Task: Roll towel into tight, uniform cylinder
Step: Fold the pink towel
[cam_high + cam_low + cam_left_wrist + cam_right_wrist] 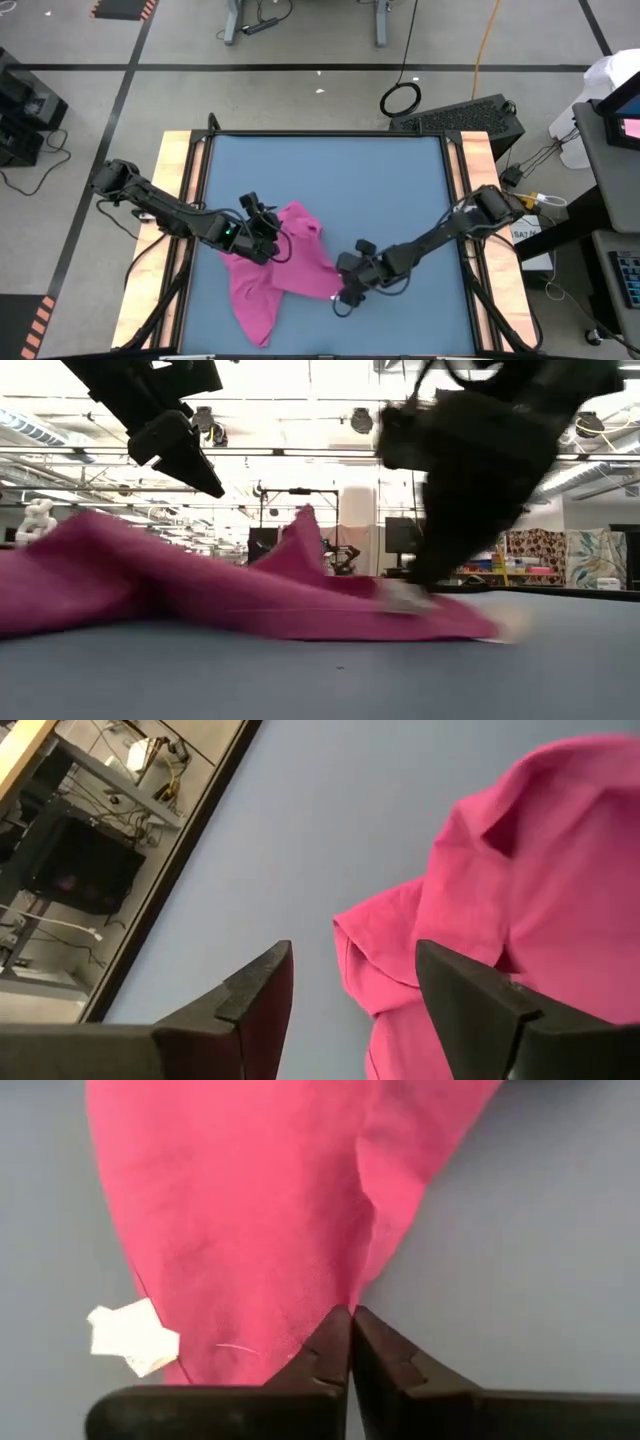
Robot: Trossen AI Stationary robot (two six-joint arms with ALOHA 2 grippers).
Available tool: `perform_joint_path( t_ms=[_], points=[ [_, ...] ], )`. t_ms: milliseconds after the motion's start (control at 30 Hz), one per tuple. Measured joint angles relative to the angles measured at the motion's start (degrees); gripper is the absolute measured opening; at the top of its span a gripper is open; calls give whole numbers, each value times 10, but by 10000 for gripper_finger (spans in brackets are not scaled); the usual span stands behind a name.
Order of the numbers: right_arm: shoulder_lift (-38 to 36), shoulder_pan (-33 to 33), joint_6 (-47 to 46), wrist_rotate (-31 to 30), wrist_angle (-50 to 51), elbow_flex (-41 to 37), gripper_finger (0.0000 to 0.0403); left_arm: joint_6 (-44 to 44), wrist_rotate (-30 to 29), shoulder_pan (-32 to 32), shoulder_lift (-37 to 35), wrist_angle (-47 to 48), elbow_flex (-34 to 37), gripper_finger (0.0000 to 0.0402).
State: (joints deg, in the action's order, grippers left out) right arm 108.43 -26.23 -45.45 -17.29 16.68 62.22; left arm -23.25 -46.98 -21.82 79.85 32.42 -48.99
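Right claw (350,1342) is pressed together on the edge of the towel (280,265), near its white tag (132,1336). That towel lies crumpled, not rolled, mid-table (330,180). Left claw (350,990) hangs spread over its far bunched side. I'd pull the pinched edge outward, low and slow, to flatten it before rolling.

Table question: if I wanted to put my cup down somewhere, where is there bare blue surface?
The far half of the table is bare, from the far edge down to the towel and both arms. A near-right patch, nearer than the right gripper, is also free. The middle is crowded: crumpled towel, left gripper above it, right gripper at its corner.
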Motion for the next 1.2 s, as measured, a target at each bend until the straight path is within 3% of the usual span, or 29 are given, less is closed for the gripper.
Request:
perform_joint_path(
  t_ms=[267,433,633,833,900,1067,1200],
  points=[
    [-7,-30,-105,-7,179,3,9,-20,57,0,0,0,0,216],
    [-17,-46,-125,2,244,1,24,-35,79,0,0,-6,13,216],
    [-65,-68,-150,34,287,-1,68,-96,129,-1,0,-8,70,216],
    [-114,-73,-158,24,301,-1,123,-169,165,-16,0,-20,113,216],
    [-122,-72,-144,-8,291,-1,135,-187,173,-19,0,-20,121,216],
    [-116,-63,-68,-185,184,-1,150,-214,185,-19,0,-19,129,216],
    [-89,-19,53,-217,50,0,156,-229,194,-19,0,-25,129,216]
  ],
)
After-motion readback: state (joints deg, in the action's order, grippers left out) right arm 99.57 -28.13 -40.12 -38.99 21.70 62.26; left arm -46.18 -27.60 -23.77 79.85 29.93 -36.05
